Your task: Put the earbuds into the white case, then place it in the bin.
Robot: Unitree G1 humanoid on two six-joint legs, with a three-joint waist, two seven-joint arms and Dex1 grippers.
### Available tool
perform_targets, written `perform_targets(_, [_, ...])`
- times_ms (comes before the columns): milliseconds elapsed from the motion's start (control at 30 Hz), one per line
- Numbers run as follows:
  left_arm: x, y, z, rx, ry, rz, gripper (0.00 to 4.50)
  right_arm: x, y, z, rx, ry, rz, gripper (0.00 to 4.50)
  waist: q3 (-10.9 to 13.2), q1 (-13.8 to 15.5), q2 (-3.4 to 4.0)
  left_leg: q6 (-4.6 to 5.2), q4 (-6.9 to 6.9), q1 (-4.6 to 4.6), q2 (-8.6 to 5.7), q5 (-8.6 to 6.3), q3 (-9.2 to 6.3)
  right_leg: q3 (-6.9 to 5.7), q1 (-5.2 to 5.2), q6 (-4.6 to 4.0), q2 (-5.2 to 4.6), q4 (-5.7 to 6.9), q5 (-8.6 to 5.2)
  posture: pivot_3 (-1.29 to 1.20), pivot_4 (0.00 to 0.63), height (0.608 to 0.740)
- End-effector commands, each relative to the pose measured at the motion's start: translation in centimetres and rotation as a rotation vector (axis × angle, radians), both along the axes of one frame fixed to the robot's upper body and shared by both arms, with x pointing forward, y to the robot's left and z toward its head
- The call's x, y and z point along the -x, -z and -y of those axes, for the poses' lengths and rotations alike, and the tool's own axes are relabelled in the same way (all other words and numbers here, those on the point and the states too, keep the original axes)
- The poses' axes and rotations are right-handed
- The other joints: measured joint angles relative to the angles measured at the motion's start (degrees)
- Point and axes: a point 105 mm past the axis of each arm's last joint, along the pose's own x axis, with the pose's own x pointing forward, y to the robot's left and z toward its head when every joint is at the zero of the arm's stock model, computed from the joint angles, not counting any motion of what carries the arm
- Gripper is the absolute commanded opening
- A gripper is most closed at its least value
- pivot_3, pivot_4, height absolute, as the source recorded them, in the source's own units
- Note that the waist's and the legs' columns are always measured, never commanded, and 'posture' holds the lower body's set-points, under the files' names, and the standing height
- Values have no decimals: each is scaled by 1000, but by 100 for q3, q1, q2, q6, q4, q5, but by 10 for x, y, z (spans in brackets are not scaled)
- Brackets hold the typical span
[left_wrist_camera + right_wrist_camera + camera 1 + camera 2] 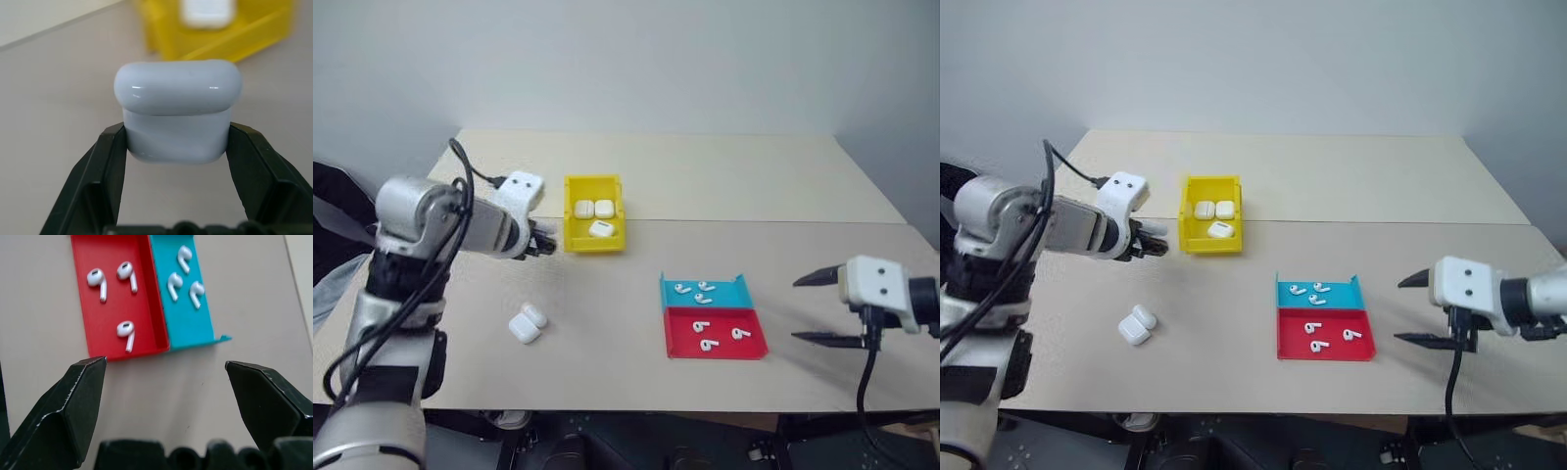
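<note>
The left gripper (178,147) pinched a closed white case (178,110) just short of the yellow bin (594,227), where three cases already lay. The right gripper (826,308) hung spread wide beside the red tray (716,334) and blue tray (703,291) of earbuds (127,276). Done well, the carry would likely bring the case over to the earbud trays to be filled before it goes into the bin.

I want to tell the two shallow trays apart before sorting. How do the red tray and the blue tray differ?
Colour: the red tray is red, the blue tray is blue. Place: in the head views the blue tray sits farther from the robot and the red tray nearer, the two edge to edge. Shared: both are shallow, rectangular, and hold three white earbuds each.
</note>
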Motion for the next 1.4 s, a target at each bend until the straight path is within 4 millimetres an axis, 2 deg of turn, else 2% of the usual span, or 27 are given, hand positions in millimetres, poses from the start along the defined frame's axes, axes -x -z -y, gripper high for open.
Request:
perform_targets(33, [16, -36, 20, 89, 113, 402, 2758, -1, -13, -11, 60, -25, -7, 4500, 0, -17, 0, 0, 0, 0, 0, 0, 0, 1, 0, 0, 1, -1, 0, 0, 150, 740])
perform_targets(167, [38, -28, 43, 79, 353, 660, 2758, 6, -10, -26, 136, -106, -58, 4500, 0, -19, 1, -1, -6, 4, 0, 1, 4, 1, 1, -2, 3, -4, 1, 0, 150, 740])
perform_targets(300, [55, -12, 60, 158, 566, 762, 2758, 7, -2, -41, 184, -148, -103, 4500, -2, 33, 3, 17, 1, 3, -1, -10, 9, 1, 5, -2, 0, -9, 1, 0, 150, 740])
perform_targets(333, [59, -8, 63, 171, 616, 797, 2758, 5, 0, -44, 187, -147, -114, 4500, -2, 43, 3, 51, 4, 2, -1, -30, 11, 2, 5, -2, -1, -8, 1, 0, 150, 740])
perform_targets(400, [66, 5, 66, 188, 685, 821, 2758, 0, 6, -50, 190, -124, -126, 4500, -3, 37, 4, 59, 7, 1, 0, -35, 11, 2, 3, -2, -2, -8, 1, 0, 150, 740])
perform_targets(467, [67, 11, 69, 261, 674, 814, 2758, -2, 10, -54, 191, -111, -153, 4500, -3, 33, 4, 64, 9, -1, 0, -38, 11, 3, 1, -3, -1, -8, 0, 0, 150, 740])
perform_targets(500, [66, 12, 69, 306, 655, 828, 2758, -3, 12, -55, 193, -107, -163, 4122, -3, 34, 4, 67, 9, -2, 1, -39, 12, 4, 0, -2, -1, -6, 0, 0, 150, 740])
perform_targets(533, [66, 14, 70, 326, 658, 850, 2758, -3, 14, -56, 196, -102, -173, 3935, -2, 39, 4, 69, 11, -5, 1, -41, 11, 3, -1, -2, -1, -7, 0, 0, 150, 740])
perform_targets(633, [73, 24, 73, 332, 719, 875, 2758, -5, 23, -59, 224, -90, -192, 3000, -3, 40, 4, 72, 15, -6, 1, -42, 10, 2, -1, -2, -1, -5, 0, 0, 150, 740])
perform_targets(900, [103, 31, 77, 421, 848, 891, 2758, -13, 47, -53, 299, -32, -221, 3000, -5, 13, 8, 74, 16, -5, 3, -43, 11, 4, -4, -2, 0, 0, 0, 0, 150, 740])
perform_targets(933, [104, 31, 77, 429, 846, 883, 2758, -13, 49, -54, 305, -37, -222, 3000, -5, 12, 8, 74, 18, -5, 4, -43, 11, 3, -3, -2, 1, 0, 0, 0, 150, 740])
perform_targets(1033, [104, 29, 78, 447, 831, 883, 2758, -16, 53, -56, 325, -41, -211, 2488, -5, 10, 9, 74, 20, -5, 6, -43, 10, 3, -2, -2, 3, 0, 0, 0, 150, 740])
perform_targets(1400, [106, 35, 81, 426, 829, 855, 2758, -33, 67, -53, 395, -20, -173, 2488, -6, -14, 10, 75, 20, -4, 9, -44, 10, 2, -2, -2, 7, -1, 0, 0, 150, 740])
